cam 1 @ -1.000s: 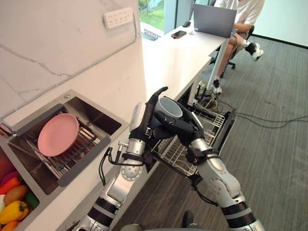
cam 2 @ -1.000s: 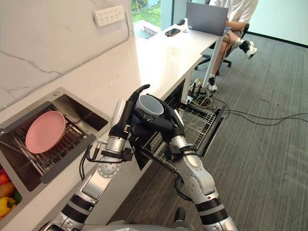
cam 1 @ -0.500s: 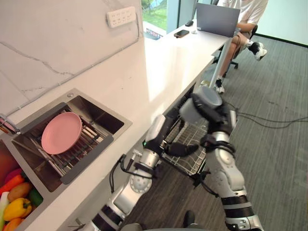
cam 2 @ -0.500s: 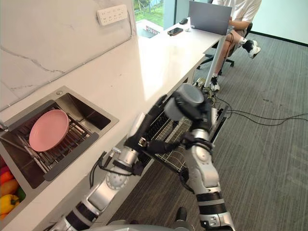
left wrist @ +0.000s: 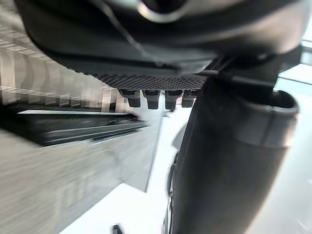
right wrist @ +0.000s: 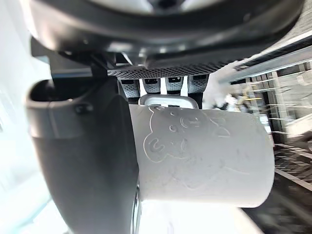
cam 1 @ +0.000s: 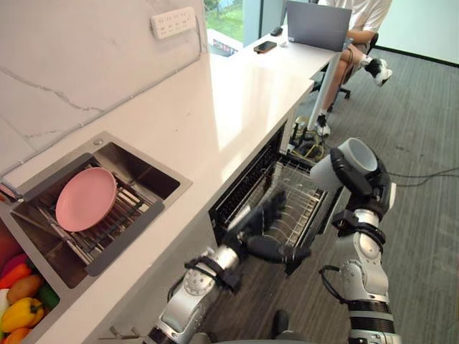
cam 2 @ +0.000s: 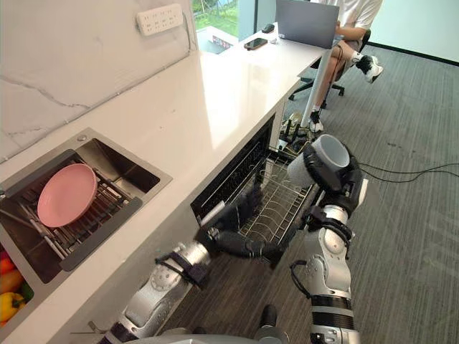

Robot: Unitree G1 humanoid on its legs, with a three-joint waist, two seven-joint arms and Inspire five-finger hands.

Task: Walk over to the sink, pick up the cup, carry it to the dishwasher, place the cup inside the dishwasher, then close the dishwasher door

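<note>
A light grey cup (cam 1: 328, 170) with an embossed bear (right wrist: 204, 156) lies on its side in my right hand (cam 1: 367, 180), which is shut on it, thumb (right wrist: 87, 161) on one side and fingers on the other. The cup hangs above the outer right edge of the open dishwasher's pulled-out wire rack (cam 1: 297, 201). My left hand (cam 1: 262, 218) hovers low over the near end of that rack, open with straight fingers and holding nothing. Its thumb (left wrist: 229, 161) stands free in the left wrist view.
The white counter (cam 1: 237, 93) runs above the dishwasher opening (cam 1: 247, 183). A sink (cam 1: 154, 175) at the left holds a pink plate (cam 1: 86, 198), with vegetables (cam 1: 21, 304) beside it. At the far end a person (cam 1: 358, 29) sits at a laptop (cam 1: 319, 25). Grey carpet (cam 1: 423, 215) lies to the right.
Both hands were together at the cup a second ago. The left hand has let go and dropped to the rack; the right hand has carried the cup off to the right.
</note>
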